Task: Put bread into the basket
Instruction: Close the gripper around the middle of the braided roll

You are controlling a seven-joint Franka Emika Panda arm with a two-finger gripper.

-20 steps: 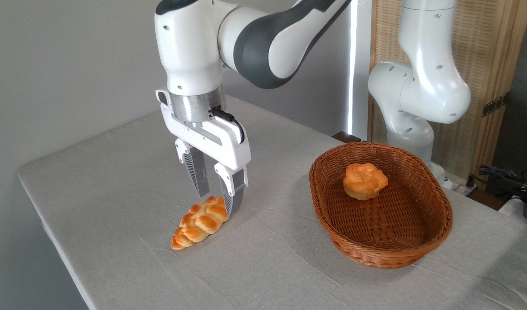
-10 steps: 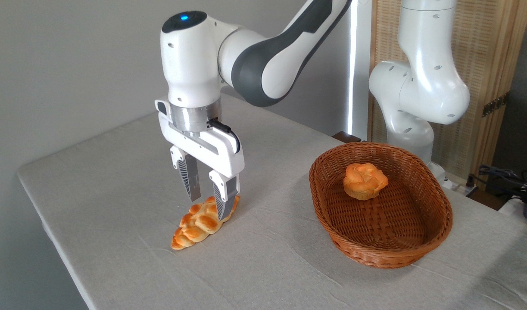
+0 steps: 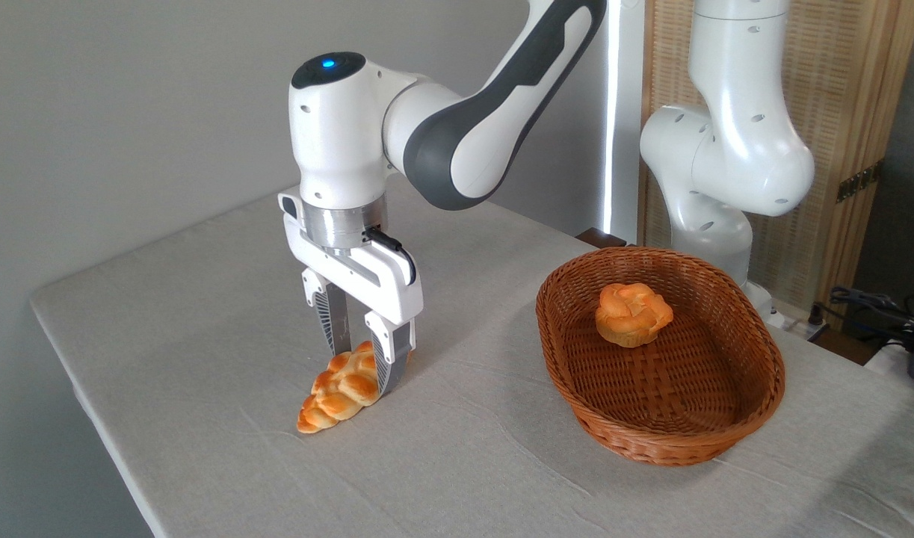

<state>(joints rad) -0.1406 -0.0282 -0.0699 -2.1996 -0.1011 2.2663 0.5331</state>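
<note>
Claw: the gripper [image 3: 365, 366] points straight down over the far end of the bread [image 3: 340, 388], its two ribbed fingers [image 3: 386, 362] parted and set one on each side of the loaf's upper end. They look close to the crust, but whether they press it I cannot tell; the loaf lies on the table.
Bread: a braided golden-orange loaf flat on the grey cloth of the table [image 3: 202, 314], lying aslant, its near tip toward 7 o'clock and its far tip, under the claw, toward 1 o'clock.
Basket: the oval woven basket [image 3: 655, 447] sits well apart from the loaf, out at 3 o'clock from it, upright on the same cloth.
Inside the basket: a small round knotted bun [image 3: 632, 313] rests at the far end, about 11 o'clock from the basket's middle.
Arm: the white and grey arm [image 3: 457, 127] reaches in from 1 o'clock, a blue light lit on its wrist cap.
</note>
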